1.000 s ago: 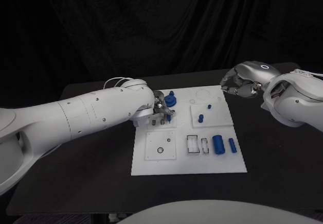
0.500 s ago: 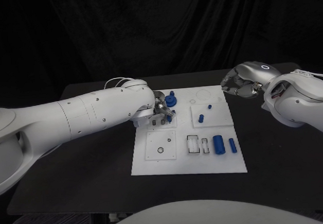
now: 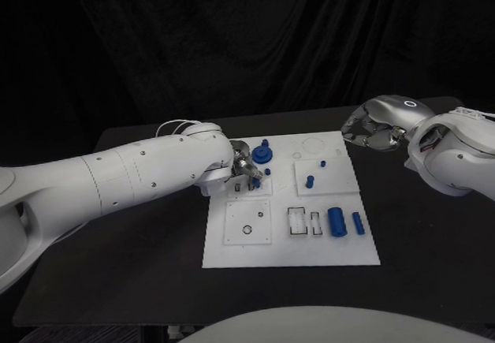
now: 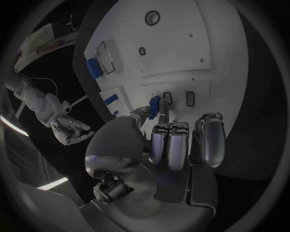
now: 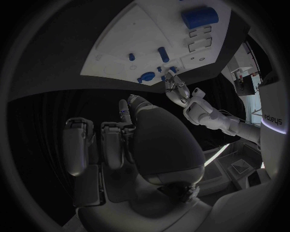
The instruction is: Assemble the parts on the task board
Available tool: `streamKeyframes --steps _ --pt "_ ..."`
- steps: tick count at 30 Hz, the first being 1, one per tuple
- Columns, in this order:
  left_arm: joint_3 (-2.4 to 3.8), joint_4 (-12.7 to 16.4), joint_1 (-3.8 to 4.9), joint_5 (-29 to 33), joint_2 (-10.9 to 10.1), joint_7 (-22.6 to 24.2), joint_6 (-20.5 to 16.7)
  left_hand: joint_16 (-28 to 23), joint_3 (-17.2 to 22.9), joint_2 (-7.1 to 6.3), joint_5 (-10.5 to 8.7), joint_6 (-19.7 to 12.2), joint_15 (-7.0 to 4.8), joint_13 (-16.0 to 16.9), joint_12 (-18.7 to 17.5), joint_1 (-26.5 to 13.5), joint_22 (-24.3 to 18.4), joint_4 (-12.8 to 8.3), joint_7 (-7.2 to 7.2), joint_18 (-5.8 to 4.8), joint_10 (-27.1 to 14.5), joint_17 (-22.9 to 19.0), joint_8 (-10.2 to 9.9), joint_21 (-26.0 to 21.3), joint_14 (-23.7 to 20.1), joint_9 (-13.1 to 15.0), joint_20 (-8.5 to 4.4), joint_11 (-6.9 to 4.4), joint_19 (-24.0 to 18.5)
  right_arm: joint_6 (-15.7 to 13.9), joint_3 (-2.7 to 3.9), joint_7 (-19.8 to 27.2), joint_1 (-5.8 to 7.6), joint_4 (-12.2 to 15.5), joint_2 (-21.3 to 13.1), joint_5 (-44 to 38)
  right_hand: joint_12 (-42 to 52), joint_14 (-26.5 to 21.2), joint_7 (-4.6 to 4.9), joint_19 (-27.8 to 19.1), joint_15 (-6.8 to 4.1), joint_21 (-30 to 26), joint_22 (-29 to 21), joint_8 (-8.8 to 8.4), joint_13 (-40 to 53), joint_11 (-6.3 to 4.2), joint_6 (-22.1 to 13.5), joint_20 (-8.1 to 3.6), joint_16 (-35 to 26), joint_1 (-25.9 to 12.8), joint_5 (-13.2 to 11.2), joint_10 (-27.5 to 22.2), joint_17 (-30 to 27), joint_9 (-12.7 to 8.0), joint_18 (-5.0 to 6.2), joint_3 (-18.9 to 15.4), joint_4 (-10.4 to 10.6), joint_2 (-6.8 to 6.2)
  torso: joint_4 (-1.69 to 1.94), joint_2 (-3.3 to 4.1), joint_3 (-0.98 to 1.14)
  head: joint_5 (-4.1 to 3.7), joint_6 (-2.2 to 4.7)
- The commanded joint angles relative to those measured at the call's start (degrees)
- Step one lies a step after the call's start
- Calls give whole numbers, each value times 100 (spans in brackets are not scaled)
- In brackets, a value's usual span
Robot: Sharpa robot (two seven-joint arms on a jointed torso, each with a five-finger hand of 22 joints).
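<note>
The white task board (image 3: pixel 236 247) lies mid-table. My left hand (image 3: pixel 243 172) hovers over its back left block and pinches a small blue part (image 4: pixel 158 105) between thumb and a finger, right at a narrow slot (image 4: pixel 168 98); a second slot (image 4: pixel 190 99) lies beside it. A round blue part (image 3: pixel 261 151) stands just behind the hand. A short peg (image 3: pixel 310 181) and a tiny peg (image 3: pixel 322 164) stand on the right block. A thick blue cylinder (image 3: pixel 335 221) and a slimmer one (image 3: pixel 356 223) lie nearer. My right hand (image 3: pixel 370 130) hangs curled above the board's back right corner, holding nothing I can see.
The black table (image 3: pixel 129 259) surrounds the board, with bare room to the left, right and front. Two rectangular recesses (image 3: pixel 305 221) and a small round hole (image 3: pixel 246 229) sit on the board's near half. My left forearm (image 3: pixel 123 180) crosses the table's left side.
My left hand has edged slightly across at the same height over the slots with the blue part still pinched. The right hand has stayed still.
</note>
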Motion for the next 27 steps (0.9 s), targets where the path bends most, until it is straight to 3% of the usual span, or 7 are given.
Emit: streamKeyframes --steps 1,17,27 --pt "5 39 -9 15 -36 7 -77 15 60 -11 16 33 -34 1508 15 -85 -23 -2 18 -37 606 1508 -41 -32 595 25 -18 -28 -31 67 4 -118 -12 7 -11 -17 -20 552 9 362 39 -11 1329 -19 1337 35 48 43 -26 64 29 420 1322 -8 0 30 -4 10 3 0 -2 3 0" --pt "4 149 -22 15 -214 -18 -96 15 163 -42 -37 17 -24 1508 15 -165 -71 -9 31 -24 606 1508 -113 -74 595 74 -10 -16 -65 143 4 -145 -27 2 -21 -17 -32 547 12 351 41 -34 1321 -27 1319 37 42 45 -46 65 32 403 1303 -13 6 37 -7 5 24 -10 -5 31 0" --pt "4 241 -65 15 -317 -31 -104 15 198 -46 -53 9 -23 1508 15 -176 -13 -19 34 -38 606 1508 -138 -45 595 86 -8 -14 -32 195 4 -155 -35 -6 -19 71 -41 545 14 342 42 -52 1315 -31 1308 38 41 46 -53 67 34 392 1296 -16 10 42 -9 4 7 -5 -3 67 0"
